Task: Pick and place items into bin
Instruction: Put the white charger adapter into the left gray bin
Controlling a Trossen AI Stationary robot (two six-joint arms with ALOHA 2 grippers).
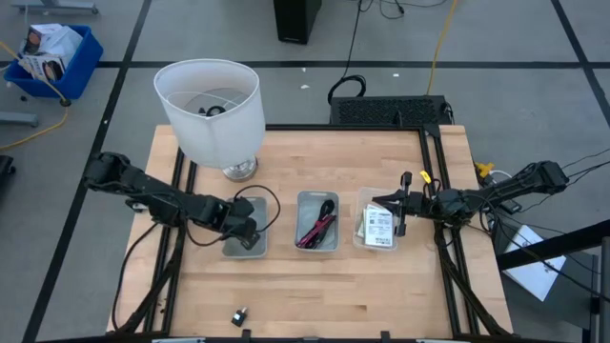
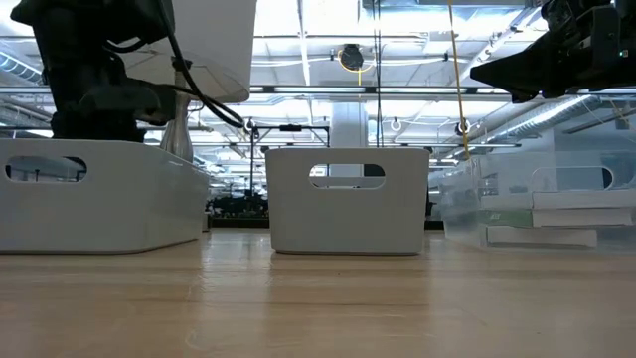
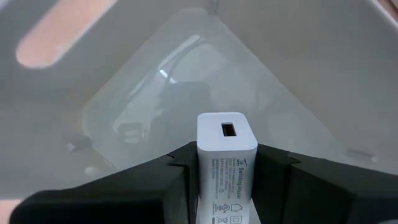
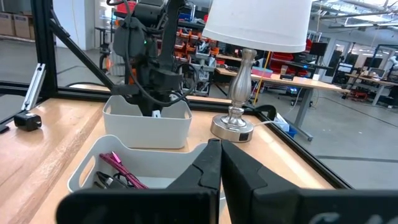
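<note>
My left gripper [image 1: 250, 229] reaches down into the left grey bin [image 1: 245, 246] and is shut on a small white USB plug [image 3: 227, 146]. The middle grey bin [image 1: 303, 221] holds a red-magenta cable [image 1: 315, 232] and a thin black cable [image 4: 104, 181]. White packets with black print [image 1: 378, 226] lie stacked in the clear right bin [image 2: 537, 204]. My right gripper [image 1: 381, 202] hovers shut above that clear bin, touching nothing. A tiny black piece [image 1: 238, 314] lies on the table near its near edge. My left gripper pinches the white plug between its two fingers [image 3: 177, 183], which lie on the plug's two opposite side faces [image 3: 205, 168]. The plug's USB-port end [image 3: 228, 129] sticks out past the fingertips. The fingers come from above, pointing down into the left bin, and the plug hangs clear of the bin floor.
A big white-shaded lamp [image 1: 212, 110] stands on the table just beyond the left bin, its cord [image 1: 272, 202] curling beside it. The three bins stand in a row across the table's middle. Bare wood [image 1: 334, 295] lies between them and the near edge.
</note>
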